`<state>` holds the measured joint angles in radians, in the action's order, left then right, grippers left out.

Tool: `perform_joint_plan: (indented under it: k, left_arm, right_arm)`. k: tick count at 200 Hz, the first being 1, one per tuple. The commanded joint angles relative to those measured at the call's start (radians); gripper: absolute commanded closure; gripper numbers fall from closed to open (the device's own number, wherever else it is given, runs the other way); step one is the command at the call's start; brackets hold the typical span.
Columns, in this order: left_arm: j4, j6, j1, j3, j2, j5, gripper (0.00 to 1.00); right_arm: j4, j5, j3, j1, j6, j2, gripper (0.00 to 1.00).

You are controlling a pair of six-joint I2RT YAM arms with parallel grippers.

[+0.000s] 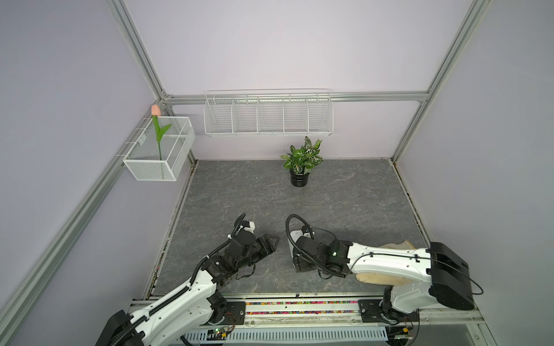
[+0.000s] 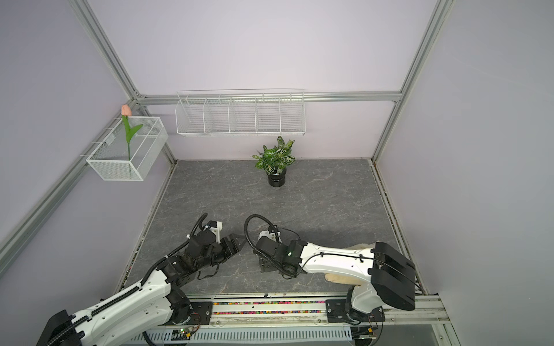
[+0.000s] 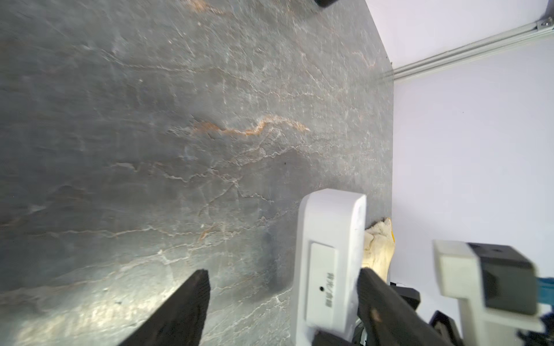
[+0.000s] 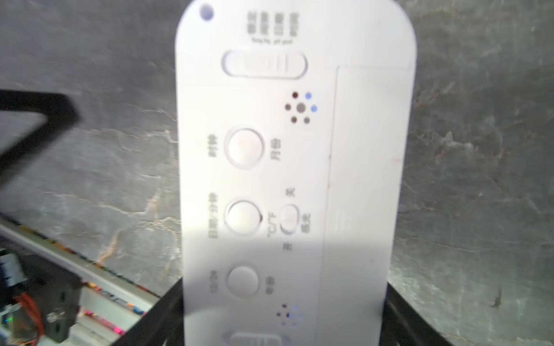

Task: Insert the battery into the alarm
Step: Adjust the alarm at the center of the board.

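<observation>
Closest to your right wrist lens is the alarm (image 4: 284,179), its white back filling the view. Count three round buttons in a row, one slide switch past each end of that row, and two rings of small holes. The right gripper (image 4: 281,287) has the alarm clamped, a black finger (image 4: 162,317) against each long side and the jaws set wide.

In both top views the right arm's wrist hides most of the alarm (image 1: 296,233), so you see only a white corner. Just beside the alarm, the left gripper (image 1: 271,239) is spread wide and holds nothing. From the left wrist, the alarm (image 3: 329,254) stands on edge close to one finger (image 3: 380,299); you cannot tell whether they touch.

Near the alarm, one beige cloth (image 1: 395,247) lies on the grey table (image 1: 344,203), partly under the right arm. Well beyond the alarm stands one potted plant (image 1: 301,163). Higher up hang one wire shelf (image 1: 268,115) of five bays and one wire basket (image 1: 159,155) holding one tulip (image 1: 156,119).
</observation>
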<state>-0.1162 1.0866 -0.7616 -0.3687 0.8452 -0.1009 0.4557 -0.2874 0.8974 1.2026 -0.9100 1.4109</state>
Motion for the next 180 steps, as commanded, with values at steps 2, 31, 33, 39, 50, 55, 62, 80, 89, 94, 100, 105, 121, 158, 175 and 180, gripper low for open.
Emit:
perform_joint_plan:
  k: [2,31,33,39,50,55,62,80,89,94,100,105,121,158,175,180]
  left_arm:
    - [0.115,-0.022,-0.021,-0.047,0.036,-0.073,0.18]
    - [0.191,-0.043,-0.093,-0.072,0.060,-0.044,0.18]
    - [0.196,-0.044,-0.096,-0.072,0.058,-0.043,0.17]
    - [0.206,-0.045,-0.102,-0.078,0.056,-0.039,0.17]
    - [0.217,-0.042,-0.105,-0.079,0.039,-0.023,0.17]
    - [0.221,-0.041,-0.106,-0.077,0.030,-0.016,0.17]
    - [0.229,-0.041,-0.106,-0.074,0.016,-0.006,0.17]
    - [0.240,-0.045,-0.107,-0.071,-0.001,-0.005,0.16]
    - [0.232,-0.049,-0.107,-0.077,0.009,-0.012,0.16]
    - [0.229,-0.051,-0.107,-0.081,0.017,-0.018,0.16]
    - [0.225,-0.053,-0.107,-0.087,0.029,-0.029,0.16]
    - [0.227,-0.052,-0.109,-0.091,0.041,-0.036,0.16]
    - [0.249,-0.050,-0.112,-0.099,0.078,-0.061,0.16]
    - [0.282,-0.050,-0.116,-0.113,0.138,-0.082,0.16]
    - [0.297,-0.052,-0.116,-0.119,0.153,-0.086,0.21]
    - [0.296,-0.053,-0.116,-0.122,0.156,-0.089,0.23]
  right_arm:
    - [-0.130,-0.018,-0.050,-0.016,0.061,-0.095,0.23]
    - [-0.119,-0.004,-0.070,-0.042,0.072,-0.152,0.23]
    - [-0.116,-0.004,-0.070,-0.043,0.070,-0.154,0.23]
    - [-0.107,-0.002,-0.071,-0.046,0.066,-0.157,0.23]
    - [-0.107,0.007,-0.079,-0.053,0.054,-0.164,0.23]
    - [-0.109,0.010,-0.083,-0.057,0.049,-0.169,0.23]
    - [-0.116,0.015,-0.091,-0.061,0.045,-0.176,0.23]
    - [-0.133,0.027,-0.098,-0.062,0.049,-0.190,0.23]
    - [-0.138,0.034,-0.096,-0.062,0.056,-0.194,0.23]
    - [-0.141,0.038,-0.094,-0.062,0.059,-0.197,0.23]
    - [-0.145,0.043,-0.094,-0.063,0.064,-0.199,0.23]
    - [-0.151,0.049,-0.093,-0.063,0.069,-0.202,0.23]
    - [-0.164,0.058,-0.094,-0.061,0.077,-0.212,0.22]
    - [-0.186,0.080,-0.091,-0.054,0.097,-0.232,0.22]
    - [-0.191,0.085,-0.088,-0.049,0.100,-0.234,0.22]
    - [-0.193,0.083,-0.088,-0.050,0.100,-0.234,0.22]
